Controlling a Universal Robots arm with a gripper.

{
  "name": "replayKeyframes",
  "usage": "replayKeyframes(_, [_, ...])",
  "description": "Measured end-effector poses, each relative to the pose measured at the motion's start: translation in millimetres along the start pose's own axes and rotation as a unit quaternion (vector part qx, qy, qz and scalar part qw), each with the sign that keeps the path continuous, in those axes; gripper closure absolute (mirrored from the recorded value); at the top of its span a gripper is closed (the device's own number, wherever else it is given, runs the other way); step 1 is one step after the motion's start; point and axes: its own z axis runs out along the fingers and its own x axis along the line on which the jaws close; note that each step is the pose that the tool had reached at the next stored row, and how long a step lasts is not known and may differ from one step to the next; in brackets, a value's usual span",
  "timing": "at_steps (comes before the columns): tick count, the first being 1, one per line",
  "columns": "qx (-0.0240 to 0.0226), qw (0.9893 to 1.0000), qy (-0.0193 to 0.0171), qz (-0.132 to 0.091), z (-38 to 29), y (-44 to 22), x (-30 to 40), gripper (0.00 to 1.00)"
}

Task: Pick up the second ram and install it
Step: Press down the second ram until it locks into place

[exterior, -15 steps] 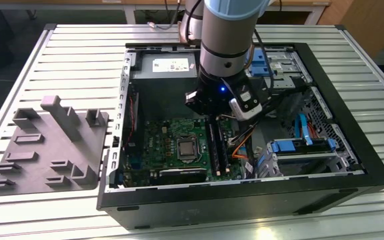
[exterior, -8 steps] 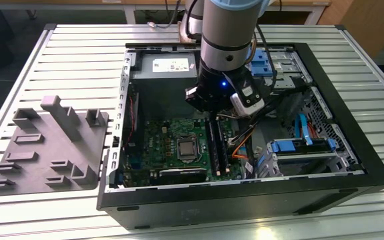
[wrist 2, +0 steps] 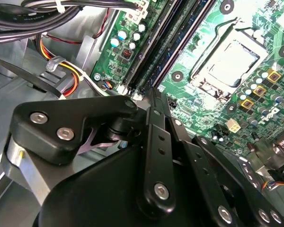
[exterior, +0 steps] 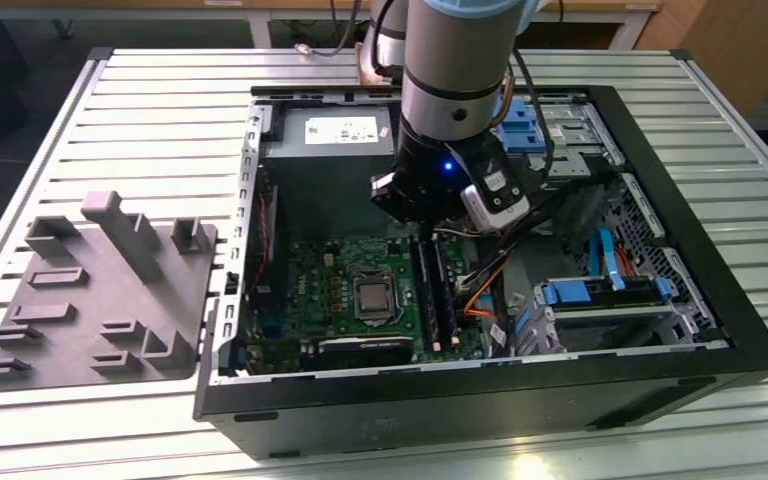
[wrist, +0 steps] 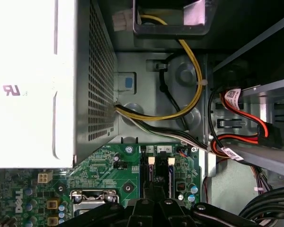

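Second ram (exterior: 427, 292) seated in slot, long axis along motherboard (exterior: 344, 290); fingers (wrist 2: 156, 123) narrow above it.

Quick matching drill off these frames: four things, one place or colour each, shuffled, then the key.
Things:
1. grey holder tray
2. gripper
3. CPU socket
4. drive latches

Descriptions:
A. blue
B. on the green motherboard, beside the memory slots
C. on the slatted table, outside the case, at the exterior view's left
D. inside the case, over the memory slots

Pairs: 1-C, 2-D, 3-B, 4-A
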Motion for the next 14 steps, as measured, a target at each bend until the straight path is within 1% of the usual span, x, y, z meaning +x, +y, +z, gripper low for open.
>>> replayKeyframes(14, [-0.0001, 1.0000, 0.0000, 0.000, -0.2, -6.8, -0.2, 0.89])
